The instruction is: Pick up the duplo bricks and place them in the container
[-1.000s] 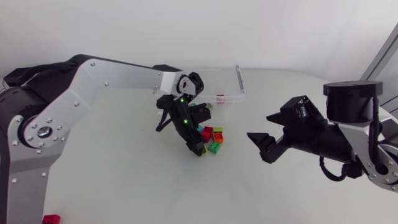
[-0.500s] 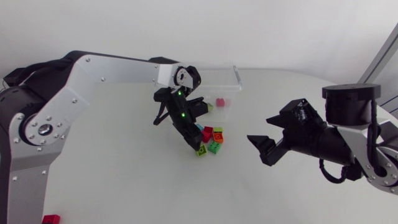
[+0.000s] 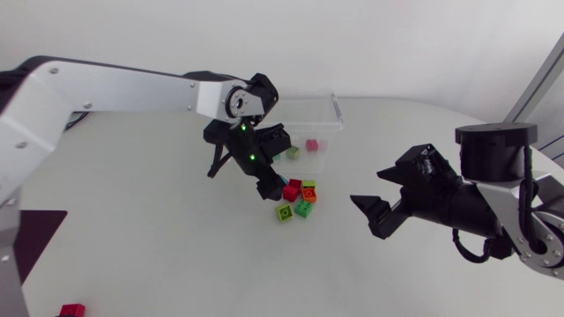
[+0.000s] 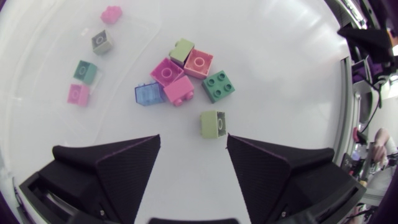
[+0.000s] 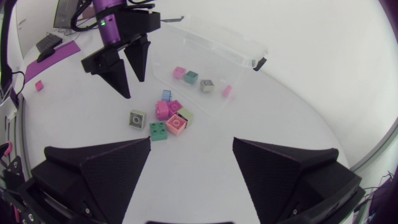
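Your left pincer point(image 3: 270, 187) hangs over the brick pile point(image 3: 300, 194) with its fingers apart and nothing in them. A lime brick point(image 4: 213, 123) lies on the counter point(image 3: 176, 246) just ahead of its fingertips, beside the pile. Your right pincer point(image 3: 370, 187), likewise spread and empty, sits at 3 o'clock of the pile and well apart from it. The clear container point(image 3: 336, 113) stands at 12 o'clock of the pile with four bricks point(image 5: 191, 76) inside, and a lone red brick point(image 3: 72, 309) lies far off at 8 o'clock near the counter's edge.
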You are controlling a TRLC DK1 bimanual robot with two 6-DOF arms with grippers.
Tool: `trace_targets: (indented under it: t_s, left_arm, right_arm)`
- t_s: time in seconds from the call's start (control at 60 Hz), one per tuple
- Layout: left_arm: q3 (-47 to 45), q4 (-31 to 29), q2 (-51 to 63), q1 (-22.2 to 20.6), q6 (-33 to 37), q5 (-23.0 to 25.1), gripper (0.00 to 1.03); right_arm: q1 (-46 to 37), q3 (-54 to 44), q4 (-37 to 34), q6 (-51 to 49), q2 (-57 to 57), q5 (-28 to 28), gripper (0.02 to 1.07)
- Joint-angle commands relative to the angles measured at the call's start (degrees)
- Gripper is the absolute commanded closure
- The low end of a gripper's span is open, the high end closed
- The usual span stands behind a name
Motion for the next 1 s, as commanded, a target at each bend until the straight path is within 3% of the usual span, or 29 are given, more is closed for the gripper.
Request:
trace_targets:
  t_s: [0.0, 0.233, 0.517, 0.8, 0.983]
  left_arm:
    - [-9.2, 5.6, -4.1, -3.1, 0.9, -4.3, 0.23]
    - [-22.5, 18.7, -7.1, -10.4, 2.2, -16.7, 0.19]
    - [-23.4, 26.3, -5.0, -14.3, 2.5, -27.3, 0.19]
    - [-22.4, 27.2, -3.8, -16.1, 2.2, -30.6, 0.19]
    - [-17.3, 20.8, -0.9, -16.6, 1.9, -32.5, 0.19]
  right_arm:
    - [0.3, -1.2, 0.1, -1.2, -0.6, -0.2, 0.11]
    - [0.2, -1.7, 0.7, -1.6, -0.5, -0.2, 0.11]
    - [0.2, -1.8, 0.7, -1.5, -0.7, -0.2, 0.11]
    - [0.2, -1.7, 1.0, -1.6, -0.3, -0.2, 0.11]
    - [0.1, -1.7, 1.1, -1.5, -0.3, -0.2, 0.11]
